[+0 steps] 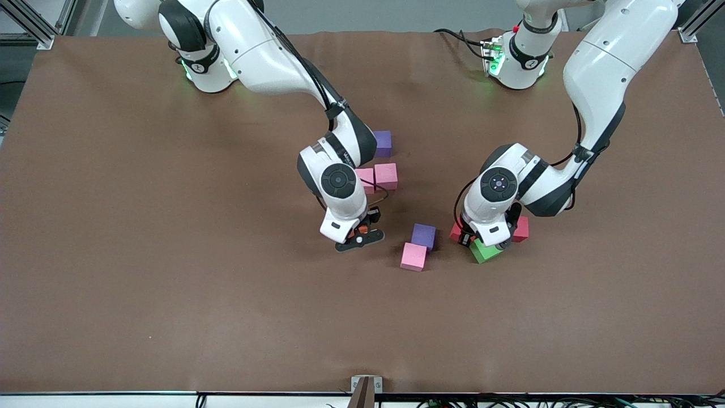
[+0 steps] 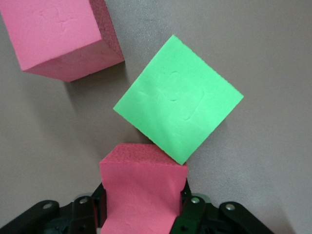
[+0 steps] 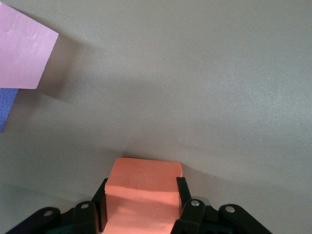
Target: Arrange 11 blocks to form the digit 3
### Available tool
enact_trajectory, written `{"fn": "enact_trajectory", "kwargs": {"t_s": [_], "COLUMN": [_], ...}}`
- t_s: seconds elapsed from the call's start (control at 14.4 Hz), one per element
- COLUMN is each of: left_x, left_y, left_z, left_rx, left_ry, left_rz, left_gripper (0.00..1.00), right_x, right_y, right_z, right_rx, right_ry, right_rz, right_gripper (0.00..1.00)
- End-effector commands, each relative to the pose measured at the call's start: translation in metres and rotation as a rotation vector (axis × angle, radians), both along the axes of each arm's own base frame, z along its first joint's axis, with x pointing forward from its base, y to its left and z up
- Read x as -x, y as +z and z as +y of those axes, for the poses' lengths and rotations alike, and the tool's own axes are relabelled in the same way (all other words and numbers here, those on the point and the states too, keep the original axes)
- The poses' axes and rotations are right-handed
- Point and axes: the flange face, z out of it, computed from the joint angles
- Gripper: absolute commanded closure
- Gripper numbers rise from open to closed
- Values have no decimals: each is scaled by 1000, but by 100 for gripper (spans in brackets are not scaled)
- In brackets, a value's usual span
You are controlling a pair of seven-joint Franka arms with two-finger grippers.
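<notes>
Now both arms are low over the middle of the brown table (image 1: 113,226). The right gripper (image 1: 359,238) has its fingers clamped on the orange block (image 3: 142,192), close above the tabletop. The left gripper (image 1: 484,241) pinches a red block (image 2: 142,187) whose edge touches the green cube (image 2: 178,111) (a second red block (image 2: 61,36) sits just beside it). Between the grippers lie a purple block (image 1: 423,234) and a pink block (image 1: 414,256), touching. Farther from the camera sit two pink blocks (image 1: 386,175) and another purple cube (image 1: 383,143).

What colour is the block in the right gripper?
Orange block; clearest in the right wrist view.
</notes>
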Motion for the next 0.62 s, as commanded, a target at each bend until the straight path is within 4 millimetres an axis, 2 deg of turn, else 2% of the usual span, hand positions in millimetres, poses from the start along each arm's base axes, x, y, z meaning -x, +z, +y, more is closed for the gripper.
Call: {"fn": "enact_trajectory", "kwargs": {"t_s": [0.0,0.28,0.55], "left_x": [-7,-8,-12], "left_y": [4,12,38], "left_z": [2,-1,-15], "left_rx": [4,11,42], "left_ry": [-1,7,48], "left_rz": [-22,-30,-46], "left_gripper": [71,71,71], "right_x": [10,-19,-34], "right_y": [-13,-9,-9], "right_z": [-9,-42,-63], "right_rx": [23,17,30], "right_ry": [8,23,16], "right_rz": [32,12,12], "right_gripper": [98,98,98]}}
